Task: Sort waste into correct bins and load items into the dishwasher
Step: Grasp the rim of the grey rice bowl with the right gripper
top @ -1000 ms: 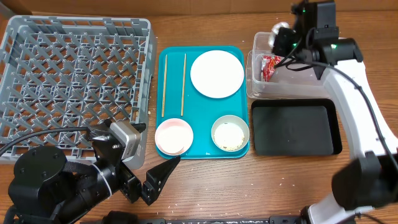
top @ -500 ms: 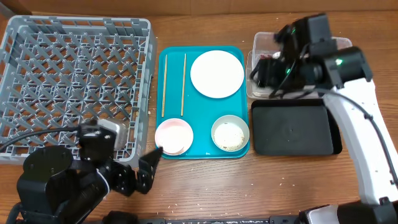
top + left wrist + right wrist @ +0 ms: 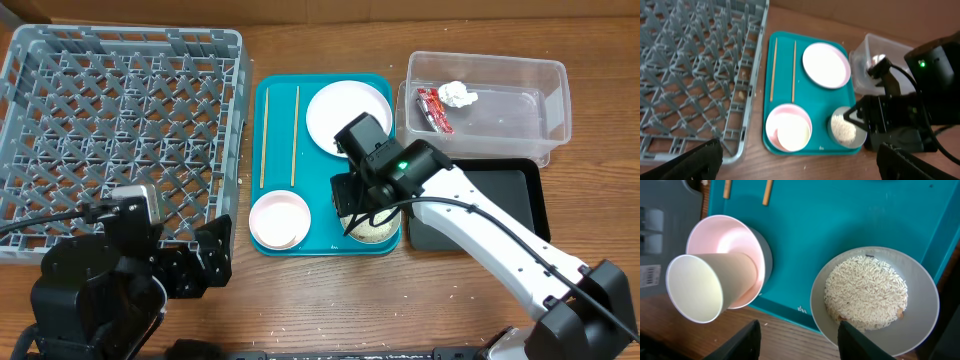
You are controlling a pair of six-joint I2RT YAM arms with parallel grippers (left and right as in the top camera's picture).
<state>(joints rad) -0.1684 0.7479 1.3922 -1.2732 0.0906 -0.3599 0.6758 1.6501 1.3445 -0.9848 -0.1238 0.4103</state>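
My right gripper (image 3: 799, 341) is open and empty, hovering just above the near rim of the greyish pale-green bowl (image 3: 875, 300), which holds white rice (image 3: 865, 290). Overhead, this gripper (image 3: 358, 212) covers most of that bowl (image 3: 380, 236). The pink bowl (image 3: 280, 220) holds a paper cup (image 3: 700, 290) standing upright. The plate (image 3: 345, 110) and two chopsticks (image 3: 265, 135) lie on the teal tray (image 3: 325, 245). The red wrapper (image 3: 434, 108) and paper ball (image 3: 458, 94) lie in the clear tub (image 3: 520, 110). My left gripper (image 3: 205, 262) is open and empty, near the rack's front corner.
The grey dish rack (image 3: 120, 130) fills the left of the table and holds nothing. The black tray (image 3: 500, 200) lies in front of the clear tub, partly under my right arm. A few crumbs lie on the wood near the teal tray's front edge.
My right gripper has swung from over the clear tub down and left to above the rice bowl. The paper ball now shows in the tub. My left arm has drawn back to the left.
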